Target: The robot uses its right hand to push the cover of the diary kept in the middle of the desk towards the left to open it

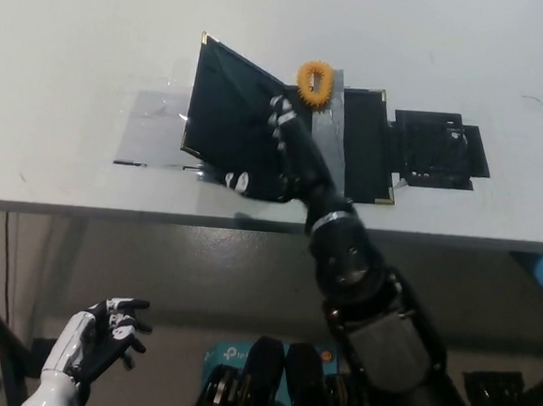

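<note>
On the desk [67, 46], near its front edge at the middle, the diary [259, 117] is lying partly open, its cover [227, 110] tilting up toward the left. Over it the right hand [280, 157] is reaching, fingers [280, 119] spread and held in the air above the diary, gripping nothing. An orange ring [313, 82] is sitting at the spine's top, and grey tape [330, 156] is running down the right page. Below the desk at the lower left, the left hand [101, 333] is hanging with fingers loosely curled, holding nothing.
</note>
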You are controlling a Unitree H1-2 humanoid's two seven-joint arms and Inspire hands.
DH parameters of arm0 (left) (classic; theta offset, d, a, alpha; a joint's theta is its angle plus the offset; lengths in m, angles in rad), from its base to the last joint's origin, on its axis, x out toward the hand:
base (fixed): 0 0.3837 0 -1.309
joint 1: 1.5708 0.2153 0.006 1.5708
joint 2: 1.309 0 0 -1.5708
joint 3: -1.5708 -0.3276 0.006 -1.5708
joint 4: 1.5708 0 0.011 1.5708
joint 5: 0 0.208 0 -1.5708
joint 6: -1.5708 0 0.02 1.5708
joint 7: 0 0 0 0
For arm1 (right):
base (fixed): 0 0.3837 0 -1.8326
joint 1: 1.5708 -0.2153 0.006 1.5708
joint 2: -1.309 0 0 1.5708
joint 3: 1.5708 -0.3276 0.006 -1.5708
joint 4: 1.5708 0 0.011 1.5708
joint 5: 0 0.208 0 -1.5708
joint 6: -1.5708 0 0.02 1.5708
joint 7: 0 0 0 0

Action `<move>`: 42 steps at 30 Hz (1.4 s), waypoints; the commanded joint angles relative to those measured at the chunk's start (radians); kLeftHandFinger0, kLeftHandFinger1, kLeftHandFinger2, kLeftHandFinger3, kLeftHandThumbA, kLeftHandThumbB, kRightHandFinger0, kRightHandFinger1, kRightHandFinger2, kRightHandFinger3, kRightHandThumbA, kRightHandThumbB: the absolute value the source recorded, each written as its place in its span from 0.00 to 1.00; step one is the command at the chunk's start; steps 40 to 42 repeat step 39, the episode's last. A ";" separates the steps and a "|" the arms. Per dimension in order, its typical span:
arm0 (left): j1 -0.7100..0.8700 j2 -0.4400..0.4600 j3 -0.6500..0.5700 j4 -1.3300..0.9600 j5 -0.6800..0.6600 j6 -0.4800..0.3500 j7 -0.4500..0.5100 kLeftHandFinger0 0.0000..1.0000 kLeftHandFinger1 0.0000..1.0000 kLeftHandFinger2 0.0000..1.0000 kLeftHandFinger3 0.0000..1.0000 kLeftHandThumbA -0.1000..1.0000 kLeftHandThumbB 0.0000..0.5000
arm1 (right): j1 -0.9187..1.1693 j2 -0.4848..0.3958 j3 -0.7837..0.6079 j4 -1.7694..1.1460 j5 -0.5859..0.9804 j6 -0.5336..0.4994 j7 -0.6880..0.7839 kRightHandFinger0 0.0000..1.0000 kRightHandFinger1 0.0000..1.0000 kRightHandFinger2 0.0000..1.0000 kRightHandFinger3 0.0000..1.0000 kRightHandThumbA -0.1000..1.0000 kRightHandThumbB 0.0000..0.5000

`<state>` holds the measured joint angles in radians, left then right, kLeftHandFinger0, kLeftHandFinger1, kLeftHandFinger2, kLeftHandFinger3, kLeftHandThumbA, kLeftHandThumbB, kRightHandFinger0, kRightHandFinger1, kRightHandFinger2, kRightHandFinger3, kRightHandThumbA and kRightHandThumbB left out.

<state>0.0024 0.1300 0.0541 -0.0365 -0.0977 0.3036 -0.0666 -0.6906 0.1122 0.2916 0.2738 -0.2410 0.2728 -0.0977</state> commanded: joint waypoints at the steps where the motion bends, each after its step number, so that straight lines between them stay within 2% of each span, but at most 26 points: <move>1: 0.006 0.012 0.019 -0.031 -0.016 0.004 -0.008 0.32 0.38 0.47 0.59 0.37 0.65 | 0.007 -0.002 -0.113 -0.332 0.319 0.197 0.161 1.00 1.00 1.00 1.00 1.00 0.41; 4: 0.006 0.015 0.022 -0.031 -0.016 0.010 -0.009 0.33 0.38 0.47 0.60 0.36 0.63 | 0.027 -0.048 -0.097 -0.417 0.425 0.197 0.117 1.00 1.00 1.00 1.00 1.00 0.45; 5: 0.007 0.014 0.025 -0.030 -0.018 0.013 -0.007 0.33 0.38 0.47 0.60 0.36 0.65 | 0.031 -0.079 -0.080 -0.447 0.482 0.197 0.087 1.00 1.00 1.00 1.00 1.00 0.42; 7: 0.011 0.014 0.026 -0.030 -0.021 -0.005 -0.011 0.33 0.38 0.47 0.61 0.34 0.62 | 0.048 -0.151 -0.059 -0.527 0.648 0.197 -0.026 1.00 1.00 1.00 1.00 1.00 0.45; 9: 0.015 0.012 0.028 -0.030 -0.022 -0.008 -0.010 0.32 0.37 0.47 0.60 0.33 0.64 | 0.062 -0.188 -0.065 -0.568 0.725 0.197 -0.074 1.00 1.00 1.00 1.00 1.00 0.44; 10: 0.018 0.015 0.026 -0.027 -0.020 -0.016 -0.012 0.32 0.38 0.48 0.60 0.33 0.61 | 0.086 -0.201 -0.106 -0.602 0.751 0.197 -0.088 1.00 1.00 1.00 1.00 1.00 0.40; 12: 0.023 0.017 0.027 -0.028 -0.017 -0.008 -0.009 0.35 0.41 0.51 0.62 0.32 0.55 | 0.107 -0.205 -0.144 -0.625 0.746 0.197 -0.083 0.97 1.00 1.00 1.00 1.00 0.38; 13: 0.026 0.014 0.030 -0.023 -0.019 -0.017 -0.007 0.35 0.42 0.51 0.62 0.30 0.52 | 0.132 -0.200 -0.199 -0.651 0.756 0.197 -0.082 0.95 1.00 1.00 1.00 1.00 0.32; 14: 0.030 0.014 0.033 -0.020 -0.023 -0.024 -0.008 0.35 0.41 0.52 0.62 0.30 0.50 | 0.159 -0.186 -0.266 -0.676 0.742 0.197 -0.076 0.93 1.00 1.00 1.00 1.00 0.32; 15: 0.031 0.014 0.035 -0.020 -0.024 -0.025 -0.008 0.35 0.41 0.52 0.62 0.30 0.49 | 0.156 -0.186 -0.262 -0.673 0.744 0.197 -0.078 0.92 1.00 1.00 1.00 1.00 0.32; 18: 0.037 0.011 0.041 -0.029 -0.028 -0.022 -0.005 0.34 0.40 0.51 0.63 0.30 0.47 | 0.209 -0.177 -0.379 -0.709 0.725 0.197 -0.018 0.94 1.00 1.00 1.00 1.00 0.38; 21: 0.035 0.013 0.040 -0.029 -0.019 -0.025 -0.001 0.30 0.37 0.49 0.61 0.32 0.48 | 0.263 -0.171 -0.484 -0.718 0.752 0.194 0.012 0.90 0.96 0.97 1.00 1.00 0.44; 23: 0.040 0.011 0.044 -0.034 -0.020 -0.019 0.003 0.31 0.39 0.49 0.61 0.32 0.51 | 0.326 -0.198 -0.539 -0.689 0.779 0.126 0.051 0.90 0.97 0.96 1.00 1.00 0.35; 25: 0.044 0.011 0.053 -0.031 -0.030 -0.021 0.003 0.32 0.40 0.49 0.61 0.33 0.52 | 0.361 -0.204 -0.576 -0.659 0.783 0.096 0.069 0.91 0.97 0.95 1.00 1.00 0.37; 27: 0.049 0.012 0.058 -0.033 -0.033 -0.018 0.003 0.32 0.40 0.49 0.61 0.33 0.51 | 0.385 -0.207 -0.596 -0.637 0.777 0.077 0.083 0.94 0.99 0.96 1.00 1.00 0.35; 28: 0.050 0.011 0.059 -0.040 -0.030 -0.009 0.005 0.33 0.40 0.50 0.62 0.32 0.48 | 0.423 -0.214 -0.626 -0.605 0.776 0.046 0.098 0.97 1.00 0.98 1.00 1.00 0.30; 30: 0.051 0.013 0.062 -0.036 -0.033 -0.024 -0.002 0.34 0.41 0.51 0.63 0.32 0.50 | 0.473 -0.225 -0.638 -0.559 0.712 -0.017 0.114 0.96 1.00 0.96 1.00 1.00 0.22; 31: 0.051 0.013 0.064 -0.036 -0.033 -0.024 -0.004 0.35 0.41 0.52 0.63 0.32 0.49 | 0.473 -0.224 -0.641 -0.558 0.713 -0.017 0.118 0.96 0.99 0.96 1.00 1.00 0.22; 32: 0.047 0.012 0.068 -0.040 -0.034 -0.019 -0.003 0.34 0.40 0.51 0.62 0.32 0.48 | 0.512 -0.242 -0.635 -0.507 0.643 -0.096 0.131 0.90 0.94 0.93 0.98 1.00 0.23; 34: 0.047 0.010 0.071 -0.040 -0.032 -0.018 -0.005 0.33 0.40 0.51 0.62 0.32 0.48 | 0.513 -0.243 -0.635 -0.504 0.644 -0.103 0.133 0.89 0.93 0.92 0.98 1.00 0.23; 35: 0.048 0.011 0.069 -0.039 -0.025 -0.025 -0.005 0.34 0.41 0.51 0.63 0.33 0.50 | 0.546 -0.251 -0.636 -0.456 0.615 -0.150 0.137 0.87 0.92 0.91 0.94 1.00 0.33; 36: 0.043 0.015 0.067 -0.034 -0.016 -0.035 -0.003 0.34 0.41 0.52 0.63 0.34 0.49 | 0.587 -0.262 -0.636 -0.383 0.567 -0.219 0.139 0.86 0.91 0.90 0.92 1.00 0.37; 42: 0.043 0.014 0.068 -0.032 -0.016 -0.036 -0.003 0.34 0.41 0.52 0.63 0.35 0.49 | 0.600 -0.263 -0.640 -0.355 0.566 -0.237 0.134 0.84 0.89 0.88 0.91 1.00 0.36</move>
